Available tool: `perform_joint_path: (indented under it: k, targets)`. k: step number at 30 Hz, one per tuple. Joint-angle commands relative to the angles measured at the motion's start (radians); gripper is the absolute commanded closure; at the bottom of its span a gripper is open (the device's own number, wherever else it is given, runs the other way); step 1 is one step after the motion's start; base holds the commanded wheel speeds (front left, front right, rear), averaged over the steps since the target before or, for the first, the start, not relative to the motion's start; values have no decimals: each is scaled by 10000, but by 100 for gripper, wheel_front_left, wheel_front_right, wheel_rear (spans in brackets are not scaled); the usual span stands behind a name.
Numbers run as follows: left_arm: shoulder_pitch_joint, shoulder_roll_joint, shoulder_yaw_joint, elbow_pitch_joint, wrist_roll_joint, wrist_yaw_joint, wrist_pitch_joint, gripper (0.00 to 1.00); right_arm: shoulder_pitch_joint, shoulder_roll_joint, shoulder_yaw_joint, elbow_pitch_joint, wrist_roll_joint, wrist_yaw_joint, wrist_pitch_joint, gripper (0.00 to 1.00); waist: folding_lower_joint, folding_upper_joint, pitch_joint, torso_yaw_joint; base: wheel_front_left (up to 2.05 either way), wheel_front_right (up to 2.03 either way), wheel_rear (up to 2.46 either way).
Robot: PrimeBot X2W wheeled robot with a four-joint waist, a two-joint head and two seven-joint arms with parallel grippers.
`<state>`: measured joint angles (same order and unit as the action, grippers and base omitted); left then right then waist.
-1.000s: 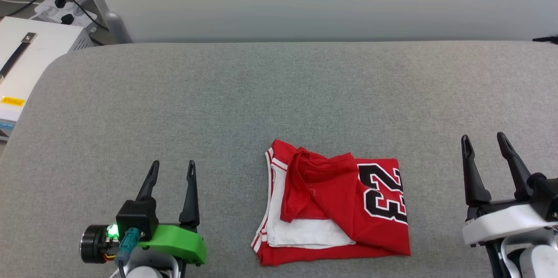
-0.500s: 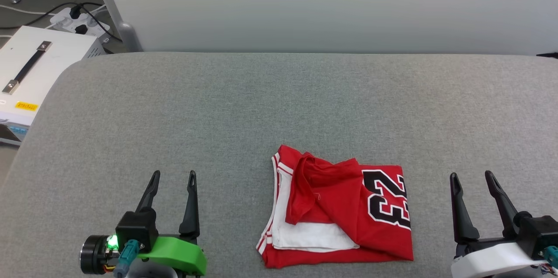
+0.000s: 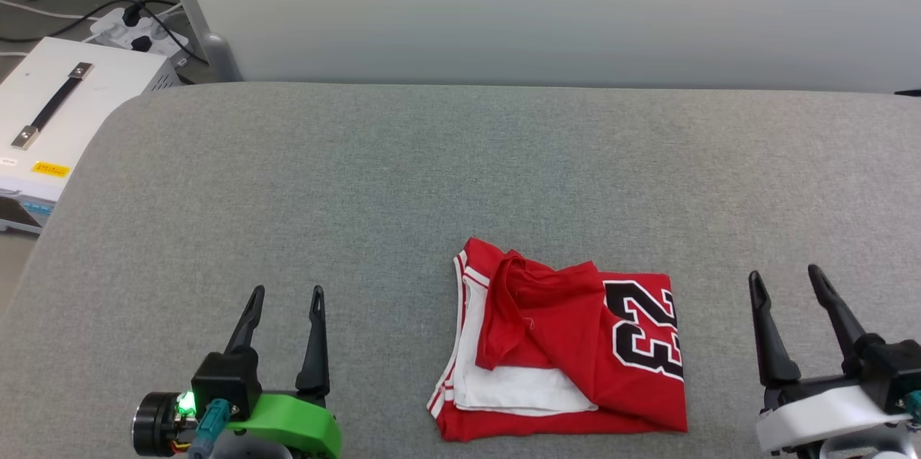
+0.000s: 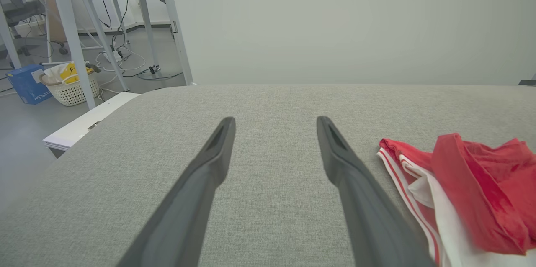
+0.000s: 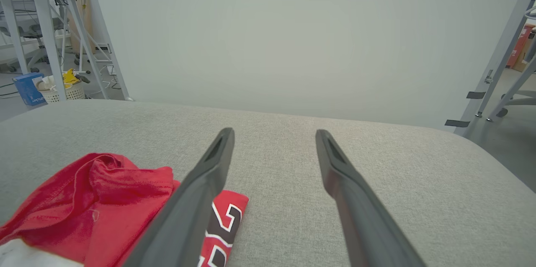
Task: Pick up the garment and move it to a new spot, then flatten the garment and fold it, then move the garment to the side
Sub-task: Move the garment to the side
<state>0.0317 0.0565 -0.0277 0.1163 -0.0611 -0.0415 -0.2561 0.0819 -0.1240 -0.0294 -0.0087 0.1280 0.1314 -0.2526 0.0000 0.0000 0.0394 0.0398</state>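
Head view: cam shifted; garment point(image 3: 568, 344) lies same; L gripper point(image 3: 286, 291), R gripper point(image 3: 783, 273) jaws spread.

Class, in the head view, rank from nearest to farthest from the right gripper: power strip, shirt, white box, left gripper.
1. Shirt, just left of the right gripper.
2. Left gripper, past the shirt.
3. White box, off the table's left end.
4. Power strip, behind the box.

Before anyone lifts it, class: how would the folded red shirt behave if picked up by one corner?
Probably floppy: the shirt lies in soft, rumpled layers, so it would likely droop and unfold. It looks thin, so probably light.
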Motion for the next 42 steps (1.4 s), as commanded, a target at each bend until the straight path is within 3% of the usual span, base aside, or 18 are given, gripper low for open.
perform_joint_path:
  k: [1,5,10,15,21,26,30,42]
  targets:
    - [57,-24,-8,-11,-31,-89,-57,0,-325,-181,-1,-89,-21,-7,-91,0,0,0,63,54,0,0,0]
    - [-47,-29,-34,-14,-56,-97,-57,0,-999,-771,93,-40,300,-7,-20,0,0,0,207,122,0,0,0]
    - [-178,-35,-66,-41,-79,-84,-57,0,-2220,-1878,424,29,1411,-7,946,0,0,0,407,186,0,0,0]
    - [-291,-42,-100,-70,-110,-50,-57,0,-3234,-3135,1251,241,3365,-7,3591,0,0,0,616,216,0,0,0]
    - [-463,-50,-196,-98,-148,-15,-57,0,-3677,-3963,1674,805,6176,-7,7084,0,0,0,873,300,0,0,0]
    - [-680,-55,-336,-101,-190,12,-57,0,-3469,-4098,1935,1221,7994,-7,9337,0,0,0,1147,420,0,0,0]
    - [-863,-58,-437,-103,-238,32,-57,0,-3189,-4018,2324,1212,8540,-7,10097,0,0,0,1371,567,0,0,0]
    - [-1242,-61,-670,-73,-319,85,-57,0,-3253,-3143,3624,2031,8749,-7,9751,0,0,0,1917,1007,0,0,0]
